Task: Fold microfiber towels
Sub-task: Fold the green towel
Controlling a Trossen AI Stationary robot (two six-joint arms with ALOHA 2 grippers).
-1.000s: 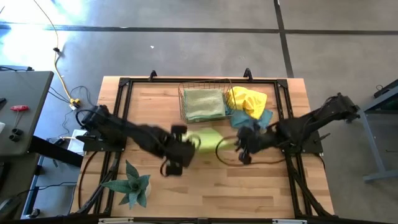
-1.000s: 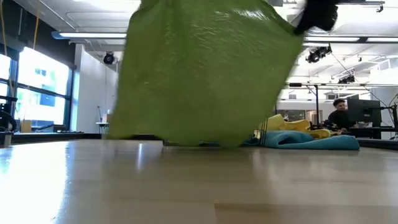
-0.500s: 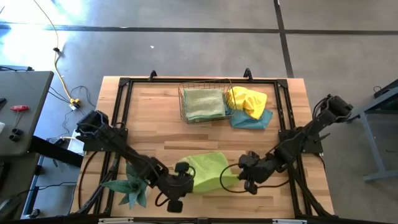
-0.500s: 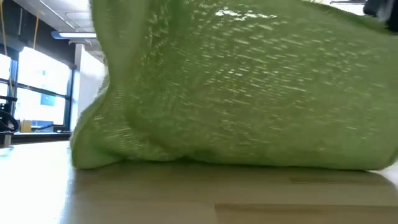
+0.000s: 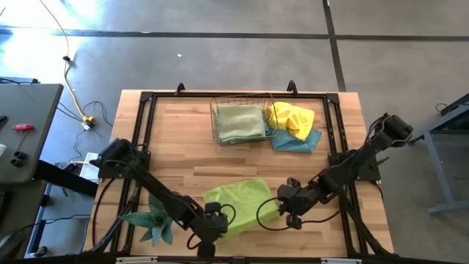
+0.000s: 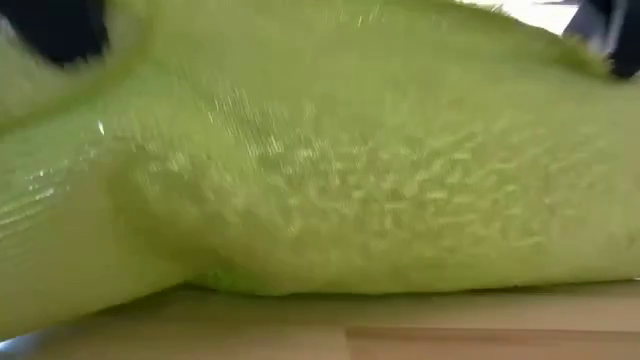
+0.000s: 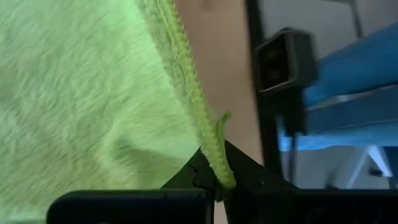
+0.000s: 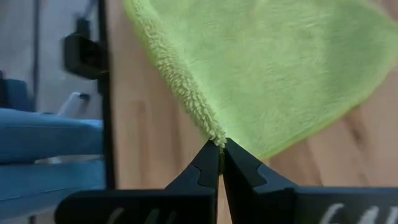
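Observation:
A lime green microfiber towel (image 5: 238, 205) lies spread near the table's front edge, between my two grippers; it fills the low view (image 6: 320, 180). My left gripper (image 5: 212, 224) is shut on its near left corner. My right gripper (image 5: 283, 210) is shut on its near right corner. A folded pale green towel (image 5: 240, 122) lies in the copper wire basket (image 5: 217, 126) at the back. A crumpled yellow towel (image 5: 292, 117) rests on a light blue one (image 5: 299, 141) beside the basket. My left gripper pinches the towel's hemmed edge at a corner (image 7: 224, 177) between its two fingers. It comes slanting down from the table's left. The cloth spreads away from the fingers onto the table. My right gripper pinches the fluffy corner of the towel (image 8: 216, 138) between its fingertips (image 8: 208, 163). It comes slanting down from the table's right. The cloth fans out from the corner and lies on the wood.
A spiky green plant (image 5: 154, 217) stands at the front left, close to my left arm. A black frame (image 5: 146, 103) runs around the table's edge. Bare wood lies between the lime towel and the basket.
Both grippers have gone down and toward the table's near edge, still shut on the lime green towel. The towel hung in the air at the table's middle a second ago; it now lies spread on the wood near the front, wider than before.

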